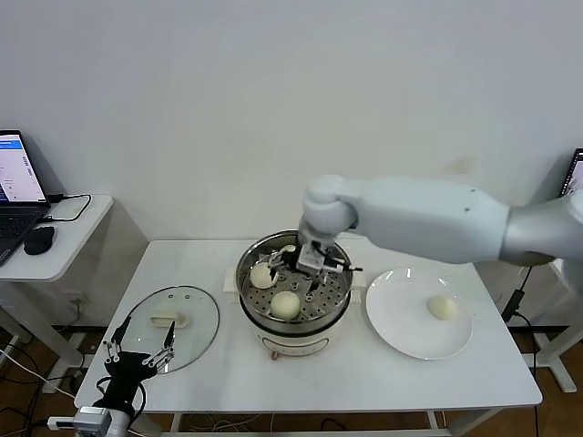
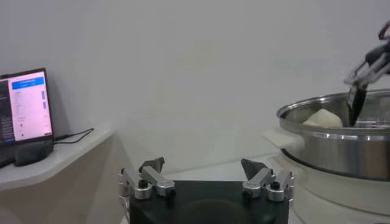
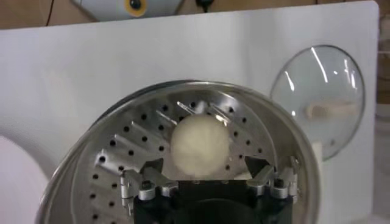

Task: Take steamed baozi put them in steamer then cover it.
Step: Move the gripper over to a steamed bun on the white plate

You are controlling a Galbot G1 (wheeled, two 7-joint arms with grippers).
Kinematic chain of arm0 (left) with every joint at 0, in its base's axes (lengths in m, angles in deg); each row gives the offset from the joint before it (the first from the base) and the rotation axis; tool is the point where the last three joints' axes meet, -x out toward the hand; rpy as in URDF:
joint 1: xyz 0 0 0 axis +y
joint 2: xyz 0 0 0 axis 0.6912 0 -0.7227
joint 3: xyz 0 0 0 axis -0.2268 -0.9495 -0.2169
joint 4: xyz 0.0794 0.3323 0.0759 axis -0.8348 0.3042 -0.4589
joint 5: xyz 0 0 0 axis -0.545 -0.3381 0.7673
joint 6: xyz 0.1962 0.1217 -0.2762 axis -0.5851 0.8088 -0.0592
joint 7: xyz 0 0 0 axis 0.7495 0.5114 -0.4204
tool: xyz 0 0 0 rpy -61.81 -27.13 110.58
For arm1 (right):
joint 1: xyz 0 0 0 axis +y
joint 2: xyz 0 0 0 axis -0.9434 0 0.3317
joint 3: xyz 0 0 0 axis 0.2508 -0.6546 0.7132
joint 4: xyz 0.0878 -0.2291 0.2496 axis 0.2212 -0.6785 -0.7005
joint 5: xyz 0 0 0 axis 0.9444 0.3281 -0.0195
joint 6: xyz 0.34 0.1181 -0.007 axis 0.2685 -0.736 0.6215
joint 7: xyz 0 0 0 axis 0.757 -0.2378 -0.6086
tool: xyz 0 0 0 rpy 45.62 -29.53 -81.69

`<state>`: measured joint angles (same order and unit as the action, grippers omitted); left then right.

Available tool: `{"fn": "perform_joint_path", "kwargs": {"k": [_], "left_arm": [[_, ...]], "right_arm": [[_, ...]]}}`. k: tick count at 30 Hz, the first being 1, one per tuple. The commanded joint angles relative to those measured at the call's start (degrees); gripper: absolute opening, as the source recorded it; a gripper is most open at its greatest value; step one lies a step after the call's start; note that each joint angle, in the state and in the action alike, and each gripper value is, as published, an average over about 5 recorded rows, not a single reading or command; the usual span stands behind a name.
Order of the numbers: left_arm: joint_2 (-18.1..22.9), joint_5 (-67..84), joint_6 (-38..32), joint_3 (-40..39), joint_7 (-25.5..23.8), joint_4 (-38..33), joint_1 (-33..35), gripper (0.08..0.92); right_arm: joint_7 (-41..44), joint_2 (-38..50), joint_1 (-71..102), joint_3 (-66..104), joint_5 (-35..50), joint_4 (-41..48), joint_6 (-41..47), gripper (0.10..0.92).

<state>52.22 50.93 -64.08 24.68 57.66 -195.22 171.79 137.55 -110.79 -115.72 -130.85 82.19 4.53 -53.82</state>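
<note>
I judge the small round off-white baozi point(image 3: 200, 144) soft, light and easily dented, best pinched gently across its dome. My right claw point(image 3: 207, 176), fingers spread, hangs over it inside the shiny perforated steel steamer point(image 1: 339, 296). Left claw point(image 1: 138, 343), apart, idles beside the glass cover point(image 1: 199, 319).

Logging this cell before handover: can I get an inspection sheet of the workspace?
Surface: white table, no spills seen.
Job's things: shiny round steel steamer holds at least two off-white round baozi; plate baozi waits on the flat white plate; round clear glass cover lies left of the steamer.
Clutter: nothing seen.
Grippers: right gripper open over the steamer tray; left gripper open at the table's front-left.
Cables: black lead on side desk.
Surroundings: laptop, white wall.
</note>
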Motion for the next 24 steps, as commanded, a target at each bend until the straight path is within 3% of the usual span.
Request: {"fn": "perform_joint_path", "kwargs": {"k": [1, 6, 13, 24], "left_arm": [[-0.3, 0.1, 0.0, 0.0, 0.0, -0.1, 0.0, 0.823], [-1.0, 0.1, 0.1, -0.4, -0.1, -0.2, -0.2, 0.823], [-1.5, -0.1, 0.1, -0.7, -0.1, 0.3, -0.4, 0.823], [-1.1, -0.6, 0.1, -0.8, -0.1, -0.5, 0.4, 0.823]], "right_arm": [[4.5, 12.4, -5.2, 1.2, 6.2, -2.8, 16.0, 0.823], [3.8, 23.0, -2.3, 2.0, 8.0, -3.1, 26.0, 0.823], [2.7, 35.1, 8.4, 8.7, 4.6, -1.8, 29.8, 0.823], [2.9, 38.2, 33.9, 29.4, -5.7, 5.2, 26.8, 0.823]]}}
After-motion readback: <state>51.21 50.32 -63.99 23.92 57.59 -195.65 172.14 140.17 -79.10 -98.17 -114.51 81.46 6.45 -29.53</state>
